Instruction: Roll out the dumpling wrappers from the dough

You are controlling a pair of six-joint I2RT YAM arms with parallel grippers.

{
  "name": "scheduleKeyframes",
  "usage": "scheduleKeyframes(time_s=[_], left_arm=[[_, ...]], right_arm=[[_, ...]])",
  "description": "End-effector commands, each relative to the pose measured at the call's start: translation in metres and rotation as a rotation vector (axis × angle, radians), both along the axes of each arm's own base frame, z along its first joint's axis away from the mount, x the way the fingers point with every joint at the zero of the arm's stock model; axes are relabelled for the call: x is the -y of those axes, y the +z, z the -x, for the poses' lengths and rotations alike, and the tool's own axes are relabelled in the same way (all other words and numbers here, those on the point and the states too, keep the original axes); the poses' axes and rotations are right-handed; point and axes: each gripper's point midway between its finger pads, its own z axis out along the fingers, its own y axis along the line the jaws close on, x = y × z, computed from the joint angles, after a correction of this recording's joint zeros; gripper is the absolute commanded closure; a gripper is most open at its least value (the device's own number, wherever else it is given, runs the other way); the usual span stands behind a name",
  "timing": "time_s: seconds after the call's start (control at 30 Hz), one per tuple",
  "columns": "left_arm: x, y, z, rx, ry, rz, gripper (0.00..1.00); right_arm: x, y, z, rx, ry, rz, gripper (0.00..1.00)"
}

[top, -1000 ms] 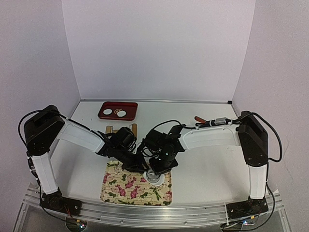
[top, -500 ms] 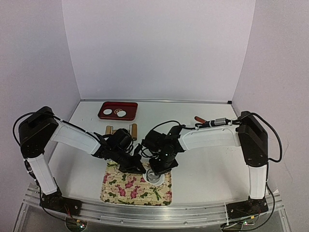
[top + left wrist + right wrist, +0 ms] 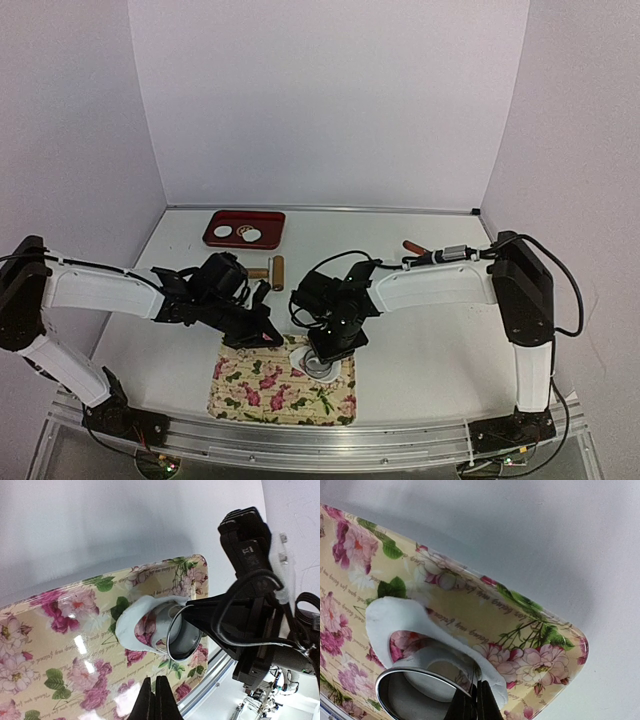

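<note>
Two dumpling wrappers [image 3: 222,232] [image 3: 251,236], small white discs, lie in the red tray [image 3: 270,219] at the back. On the floral board [image 3: 265,395] lies a flat white dough leftover [image 3: 131,625] with a hole in it. The metal ring cutter [image 3: 184,636] stands tilted on the leftover's edge. My right gripper [image 3: 474,696] is shut on the cutter's rim [image 3: 415,677]. My left gripper [image 3: 154,689] hangs shut and empty over the board's left part, apart from the dough; in the top view it [image 3: 271,337] is left of the cutter [image 3: 322,366].
A wooden rolling pin [image 3: 277,272] lies on the table behind the board, partly hidden by my left arm. A reddish tool [image 3: 413,246] lies near my right arm at the back right. The table's metal front rail [image 3: 320,440] runs just below the board.
My left arm has drawn back to the left, away from the cutter, and its gripper has shut. The right gripper has stayed on the cutter.
</note>
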Motion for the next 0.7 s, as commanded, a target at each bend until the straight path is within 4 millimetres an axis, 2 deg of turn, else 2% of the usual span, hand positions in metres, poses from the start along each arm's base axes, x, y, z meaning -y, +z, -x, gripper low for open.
scheduleKeyframes(time_s=[0.0,0.13,0.3,0.5,0.67], left_arm=[[-0.011,0.02,0.0,0.013,0.037,0.025,1.0],[-0.007,0.023,0.006,0.007,-0.007,0.061,0.99],[0.001,0.016,0.004,-0.005,-0.031,0.067,0.8],[0.003,0.015,-0.001,0.018,-0.032,0.067,0.64],[0.0,0.003,0.001,0.012,-0.047,0.029,0.59]], right_arm=[[0.046,-0.047,0.018,-0.076,-0.031,0.22,1.0],[0.044,-0.044,0.017,-0.071,-0.039,0.21,1.0],[0.037,-0.037,0.015,-0.071,-0.046,0.181,1.0],[0.017,-0.01,0.007,-0.041,-0.049,0.096,0.84],[0.003,0.021,-0.001,0.0,-0.057,0.016,0.69]])
